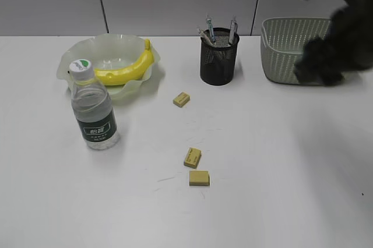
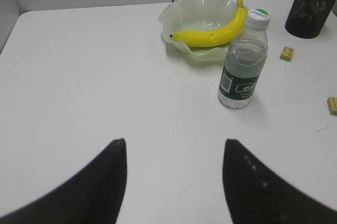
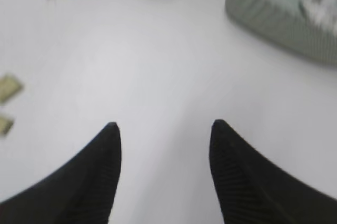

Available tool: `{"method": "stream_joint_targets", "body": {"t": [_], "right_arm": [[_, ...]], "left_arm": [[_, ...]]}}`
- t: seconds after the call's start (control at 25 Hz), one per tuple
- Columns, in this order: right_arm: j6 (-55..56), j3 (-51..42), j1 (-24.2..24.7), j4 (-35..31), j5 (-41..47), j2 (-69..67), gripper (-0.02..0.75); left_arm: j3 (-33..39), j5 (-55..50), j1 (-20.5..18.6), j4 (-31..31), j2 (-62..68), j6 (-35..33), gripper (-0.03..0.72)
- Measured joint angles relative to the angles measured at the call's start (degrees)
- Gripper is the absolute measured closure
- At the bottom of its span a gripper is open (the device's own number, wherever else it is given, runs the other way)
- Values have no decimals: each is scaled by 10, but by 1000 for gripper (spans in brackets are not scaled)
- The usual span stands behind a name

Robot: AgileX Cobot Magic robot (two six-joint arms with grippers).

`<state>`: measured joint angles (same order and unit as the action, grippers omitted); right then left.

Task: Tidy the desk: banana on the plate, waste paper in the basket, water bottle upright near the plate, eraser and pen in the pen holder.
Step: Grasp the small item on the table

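Three yellowish erasers (image 1: 199, 177) lie loose on the plain white worktop (image 1: 280, 160) before grey wall panels, both end effectors (image 2: 174, 145) (image 3: 164, 125) spread apart, while something white, possibly waste paper (image 3: 322, 9), sits blurred in the basket (image 3: 274, 21).

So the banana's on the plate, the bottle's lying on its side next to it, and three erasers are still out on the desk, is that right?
Not quite. The bottle is standing upright beside the plate, cap up, as the exterior view shows. The rest holds: the banana lies on the plate, and three erasers are still out on the desk.
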<state>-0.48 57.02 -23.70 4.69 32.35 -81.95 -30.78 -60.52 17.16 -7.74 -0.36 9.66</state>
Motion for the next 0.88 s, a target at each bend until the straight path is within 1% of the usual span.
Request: {"method": "stream_joint_targets", "body": {"t": [0.08, 0.16, 0.28, 0.44, 0.52, 0.56, 0.68, 0.76, 0.8, 0.88], "right_arm": [[13, -70, 0, -1, 90, 87, 314], [24, -133, 0, -2, 160, 195, 315], [30, -196, 0, -3, 227, 357, 318], [31, -243, 0, -3, 238, 580, 318], [31, -257, 0, -3, 234, 666, 318], [31, -259, 0, -3, 227, 706, 318], [31, -261, 0, -3, 215, 785, 318], [32, -262, 0, -3, 214, 812, 319], [32, -262, 0, -3, 214, 820, 320], [32, -262, 0, -3, 214, 823, 321]], "left_arm": [[0, 0, 0, 0, 0, 0, 255], [0, 0, 0, 0, 1, 0, 255], [0, 0, 0, 0, 7, 0, 255], [-4, 10, 0, 0, 42, 0, 255], [-13, 49, 0, 5, 82, -5, 255], [-16, 80, 0, 17, 104, -18, 255], [-27, 179, 0, 77, 209, -85, 260], [-44, 233, 0, 150, 297, -151, 286], [-61, 253, 1, 192, 351, -195, 302], [-105, 273, 15, 259, 455, -274, 340]]}}
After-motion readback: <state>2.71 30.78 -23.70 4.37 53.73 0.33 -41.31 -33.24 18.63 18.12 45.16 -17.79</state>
